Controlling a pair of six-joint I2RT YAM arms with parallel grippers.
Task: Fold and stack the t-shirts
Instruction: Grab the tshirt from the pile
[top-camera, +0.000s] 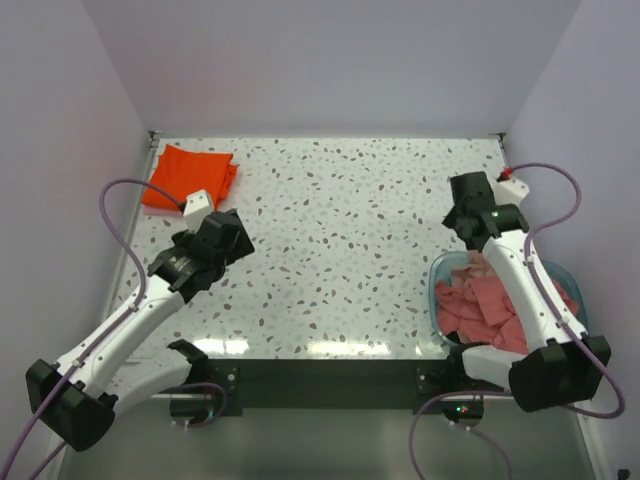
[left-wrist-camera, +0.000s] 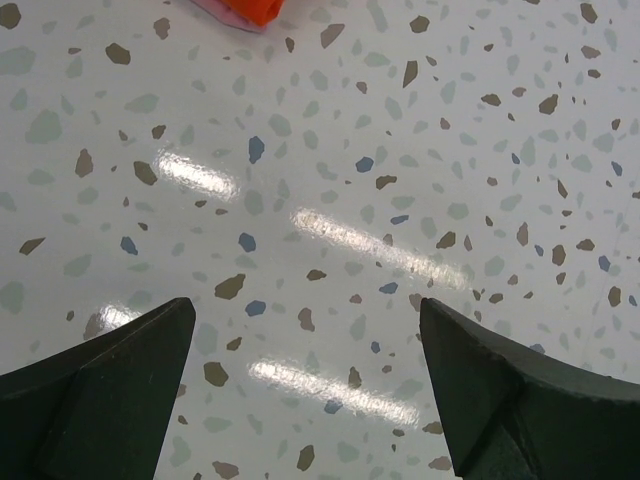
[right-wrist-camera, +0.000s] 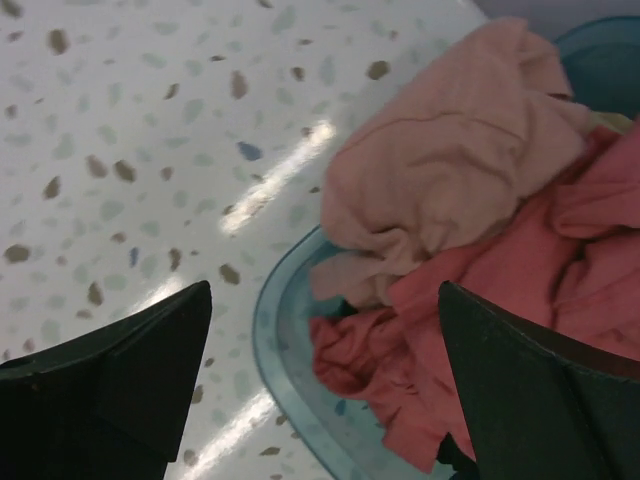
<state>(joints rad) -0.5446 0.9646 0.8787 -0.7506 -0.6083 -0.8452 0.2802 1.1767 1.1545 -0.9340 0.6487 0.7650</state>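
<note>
Now: crumpled pink t-shirts (top-camera: 492, 305) in basin (top-camera: 437, 283) at right of desk (top-camera: 340, 230); folded orange t-shirt (top-camera: 186, 178) far left.
Empty, jaws apart: left end effector (left-wrist-camera: 305, 340), right end effector (right-wrist-camera: 325, 340); the right one does best to pinch only the top shirt's edge.

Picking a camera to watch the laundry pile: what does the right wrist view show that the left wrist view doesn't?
Only the right wrist view: the teal basin holding a crumpled salmon shirt and a darker pink shirt. Only the left wrist view: a corner of the orange shirt at the top edge. Both: the speckled table and one open, empty hand, the right hand in one, the left hand in the other.
</note>
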